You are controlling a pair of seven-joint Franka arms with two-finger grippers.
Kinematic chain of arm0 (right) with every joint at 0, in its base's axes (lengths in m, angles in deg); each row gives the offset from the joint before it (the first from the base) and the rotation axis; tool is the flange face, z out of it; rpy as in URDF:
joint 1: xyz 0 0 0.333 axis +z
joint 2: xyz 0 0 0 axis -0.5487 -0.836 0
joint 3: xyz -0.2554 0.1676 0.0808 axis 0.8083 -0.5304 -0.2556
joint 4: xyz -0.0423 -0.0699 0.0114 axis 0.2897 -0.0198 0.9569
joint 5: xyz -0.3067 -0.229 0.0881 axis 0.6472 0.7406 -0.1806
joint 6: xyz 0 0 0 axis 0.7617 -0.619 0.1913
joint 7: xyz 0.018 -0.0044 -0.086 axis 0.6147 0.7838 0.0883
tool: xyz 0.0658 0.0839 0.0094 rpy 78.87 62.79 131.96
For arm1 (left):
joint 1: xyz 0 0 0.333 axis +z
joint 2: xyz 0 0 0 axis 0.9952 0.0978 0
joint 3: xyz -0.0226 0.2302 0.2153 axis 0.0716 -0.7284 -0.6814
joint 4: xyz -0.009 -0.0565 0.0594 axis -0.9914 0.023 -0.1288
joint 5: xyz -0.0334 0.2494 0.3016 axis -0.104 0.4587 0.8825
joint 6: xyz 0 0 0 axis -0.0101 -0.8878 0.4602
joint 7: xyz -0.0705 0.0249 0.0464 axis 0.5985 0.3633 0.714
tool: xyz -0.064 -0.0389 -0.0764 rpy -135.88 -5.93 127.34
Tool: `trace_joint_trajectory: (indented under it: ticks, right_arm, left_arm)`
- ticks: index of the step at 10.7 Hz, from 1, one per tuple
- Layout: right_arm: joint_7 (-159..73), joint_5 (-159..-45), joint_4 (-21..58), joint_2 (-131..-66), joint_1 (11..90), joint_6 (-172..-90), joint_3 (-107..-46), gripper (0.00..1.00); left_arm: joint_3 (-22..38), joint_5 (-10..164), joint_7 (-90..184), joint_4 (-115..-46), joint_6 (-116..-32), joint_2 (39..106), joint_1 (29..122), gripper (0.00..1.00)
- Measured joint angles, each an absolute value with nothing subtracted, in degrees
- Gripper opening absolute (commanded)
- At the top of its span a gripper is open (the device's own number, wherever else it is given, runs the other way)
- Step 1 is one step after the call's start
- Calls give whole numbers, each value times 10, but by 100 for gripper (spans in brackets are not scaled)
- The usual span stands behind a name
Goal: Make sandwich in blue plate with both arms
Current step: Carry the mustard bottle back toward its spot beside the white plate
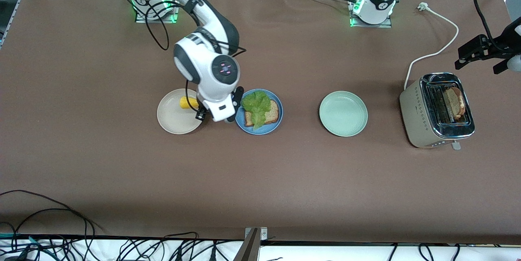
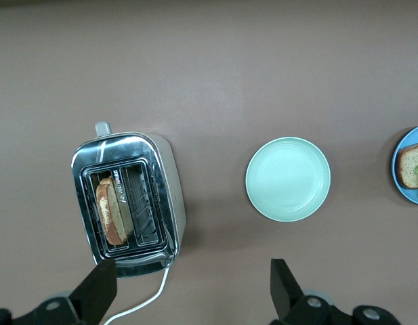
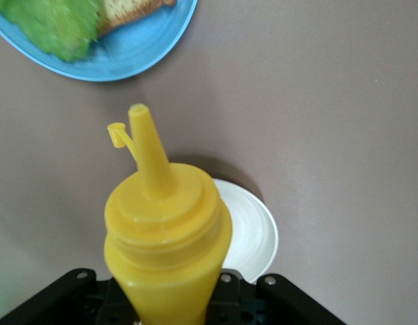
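On the blue plate (image 1: 260, 130) lies a brown bread slice (image 1: 273, 113) with a ruffled green lettuce leaf (image 1: 256, 104) on top. My right gripper (image 1: 199, 109) is shut on a yellow squeeze bottle (image 1: 188, 103), held over the beige plate (image 1: 173, 118) right beside the blue plate. In the right wrist view the yellow squeeze bottle (image 3: 164, 223) points its nozzle toward the blue plate (image 3: 141, 47) and lettuce (image 3: 49, 24). A second bread slice (image 1: 454, 102) stands in the toaster (image 1: 419, 110). My left gripper (image 1: 477, 67) hangs open and empty over the table by the toaster (image 2: 164, 196).
A pale green plate (image 1: 343, 113) lies between the blue plate and the toaster. The toaster's white cord (image 1: 439, 49) runs toward the left arm's base. Dark cables hang along the table's edge nearest the front camera.
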State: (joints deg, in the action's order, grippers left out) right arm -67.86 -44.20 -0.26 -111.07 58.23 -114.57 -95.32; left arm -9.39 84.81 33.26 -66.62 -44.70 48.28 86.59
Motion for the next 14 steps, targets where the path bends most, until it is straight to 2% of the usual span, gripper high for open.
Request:
trace_joint_trajectory:
  ticks: [3, 6, 14]
  right_arm:
    - [-749, -582, -3, -1079, 512, -1146, -952, 8]
    - [-861, -675, -1, -1060, 439, -1143, -952, 8]
    - [-1287, -835, 56, -1060, 239, -1130, -967, 8]
  left_arm:
    - [-94, 848, 332, -666, -447, 483, 865, 100]
    - [-95, 848, 332, -666, -447, 483, 865, 100]
    - [-94, 848, 332, -666, -446, 481, 865, 100]
